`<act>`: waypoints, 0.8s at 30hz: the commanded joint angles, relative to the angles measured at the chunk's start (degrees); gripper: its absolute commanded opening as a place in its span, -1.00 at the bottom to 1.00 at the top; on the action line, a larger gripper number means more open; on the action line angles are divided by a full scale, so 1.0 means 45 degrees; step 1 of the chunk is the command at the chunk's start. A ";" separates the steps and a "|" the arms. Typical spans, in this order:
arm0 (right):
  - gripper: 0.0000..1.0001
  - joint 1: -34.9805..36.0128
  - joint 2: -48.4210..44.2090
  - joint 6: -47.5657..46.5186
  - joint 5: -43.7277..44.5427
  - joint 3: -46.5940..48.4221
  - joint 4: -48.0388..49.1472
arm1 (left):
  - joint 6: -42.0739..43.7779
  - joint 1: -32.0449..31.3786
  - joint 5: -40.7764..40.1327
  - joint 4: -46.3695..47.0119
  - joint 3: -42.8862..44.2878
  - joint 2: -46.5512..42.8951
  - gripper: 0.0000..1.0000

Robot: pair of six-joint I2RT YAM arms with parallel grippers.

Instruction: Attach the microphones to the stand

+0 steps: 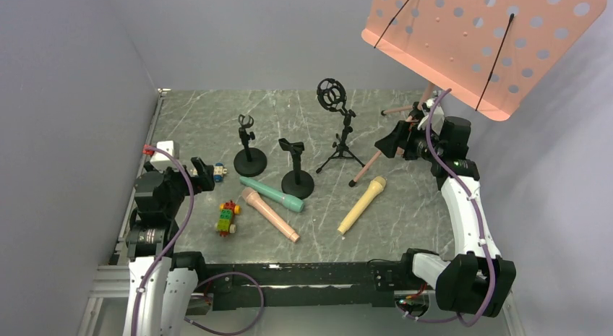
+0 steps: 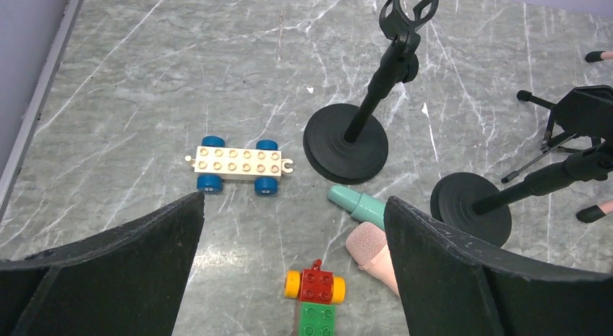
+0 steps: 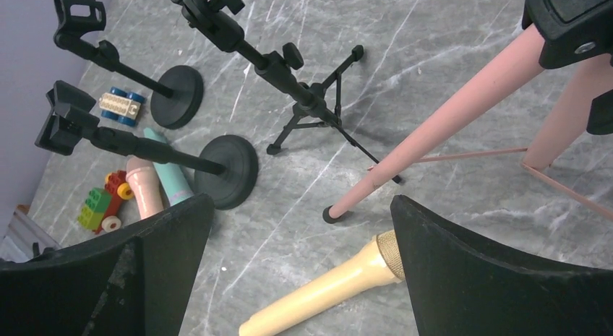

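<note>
Three microphones lie flat on the grey marble table: a teal one (image 1: 271, 194), a salmon-pink one (image 1: 269, 214) beside it, and a pale yellow one (image 1: 361, 204) further right. Behind them are two round-base clip stands (image 1: 249, 152) (image 1: 296, 173) and a tripod stand (image 1: 340, 126) with a ring mount, all without microphones. My left gripper (image 2: 294, 202) hovers open at the left, with the teal microphone (image 2: 358, 203) and pink microphone (image 2: 370, 251) near its right finger. My right gripper (image 3: 301, 200) hangs open above the yellow microphone (image 3: 325, 289), holding nothing.
A white toy block car (image 2: 238, 165) and a red-green one (image 2: 316, 293) sit at the left. A pink music stand (image 1: 484, 40) rises at the back right, its legs (image 3: 448, 123) reaching across the table near my right gripper. Grey walls enclose the table.
</note>
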 commanded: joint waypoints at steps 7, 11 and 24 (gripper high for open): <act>1.00 -0.0027 -0.0136 -0.0635 -0.0932 -0.0342 0.0220 | -0.0410 -0.0058 0.0664 0.0402 0.0108 0.0566 0.99; 0.99 0.0243 -0.0052 -0.3714 -0.3236 -0.0416 -0.0622 | -0.0824 -0.0058 0.1398 0.0583 0.0090 0.0783 0.99; 0.99 0.1434 0.2820 -1.1901 -0.6675 0.1118 -0.7126 | -0.1812 -0.0068 0.4639 0.0307 0.1104 0.2247 0.99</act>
